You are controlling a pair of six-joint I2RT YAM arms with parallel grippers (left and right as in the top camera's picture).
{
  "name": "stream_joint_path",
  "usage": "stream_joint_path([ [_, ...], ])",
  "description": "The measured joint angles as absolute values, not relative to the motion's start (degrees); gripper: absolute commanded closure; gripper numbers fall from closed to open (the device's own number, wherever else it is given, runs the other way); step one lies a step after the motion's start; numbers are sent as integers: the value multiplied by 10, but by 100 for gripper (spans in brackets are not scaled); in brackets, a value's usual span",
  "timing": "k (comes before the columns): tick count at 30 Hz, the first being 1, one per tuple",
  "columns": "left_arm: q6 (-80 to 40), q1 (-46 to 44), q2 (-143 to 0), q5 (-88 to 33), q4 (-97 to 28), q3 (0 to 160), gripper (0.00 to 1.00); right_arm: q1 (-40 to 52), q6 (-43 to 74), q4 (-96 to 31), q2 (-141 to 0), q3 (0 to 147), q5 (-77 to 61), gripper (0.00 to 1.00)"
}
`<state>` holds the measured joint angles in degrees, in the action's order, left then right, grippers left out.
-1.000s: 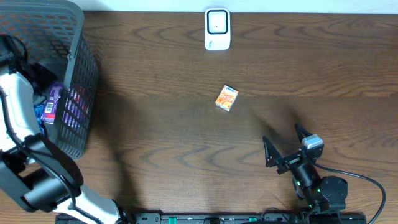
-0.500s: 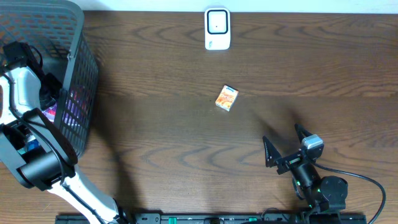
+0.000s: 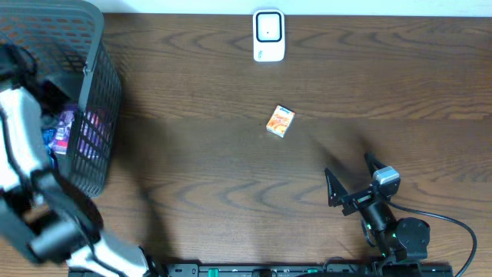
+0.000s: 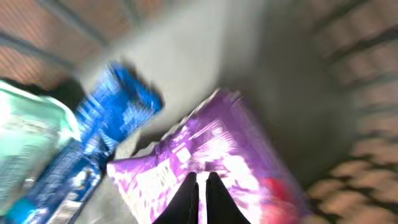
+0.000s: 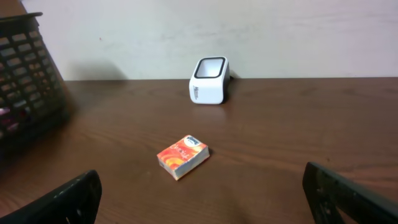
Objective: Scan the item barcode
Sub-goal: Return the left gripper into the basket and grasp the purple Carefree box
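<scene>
Your left gripper (image 4: 200, 186) is hanging inside the basket (image 3: 100, 85), its 2 jaws closed above the purple packet (image 4: 211, 149). Your right gripper (image 5: 202, 186) is idling wide open near the orange box (image 5: 183, 156), facing the scanner (image 5: 208, 80).

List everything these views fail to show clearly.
- Left wrist view: purple packet and blue packet are motion-blurred, print unreadable.
- Overhead: basket contents mostly hidden by its wall and the left arm.
- Overhead and right wrist: orange box too small; no barcode visible.
</scene>
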<state>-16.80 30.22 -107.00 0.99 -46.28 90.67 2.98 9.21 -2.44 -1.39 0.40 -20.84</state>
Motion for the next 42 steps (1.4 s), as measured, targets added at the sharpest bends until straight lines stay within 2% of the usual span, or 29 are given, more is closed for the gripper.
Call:
stream_joint_path([
  [4,-209,302,-872,3,-408,909,92,30,92,-24,-14,4,-208,1],
  [11,-223,302,-741,4,-387,912,27,30,92,-25,-14,4,-208,1],
  [14,-196,302,-748,4,-388,912,17,30,92,-25,-14,4,-208,1],
  [19,-162,302,-829,20,-406,910,14,30,92,-25,-14,4,-208,1],
  [25,-157,307,-963,82,-496,902,14,30,92,-25,-14,4,-208,1],
  [30,-254,319,-1034,94,-566,899,14,30,92,-25,-14,4,-209,1],
  [42,-393,321,-1056,4,-580,876,14,30,92,-25,-14,4,-208,1],
])
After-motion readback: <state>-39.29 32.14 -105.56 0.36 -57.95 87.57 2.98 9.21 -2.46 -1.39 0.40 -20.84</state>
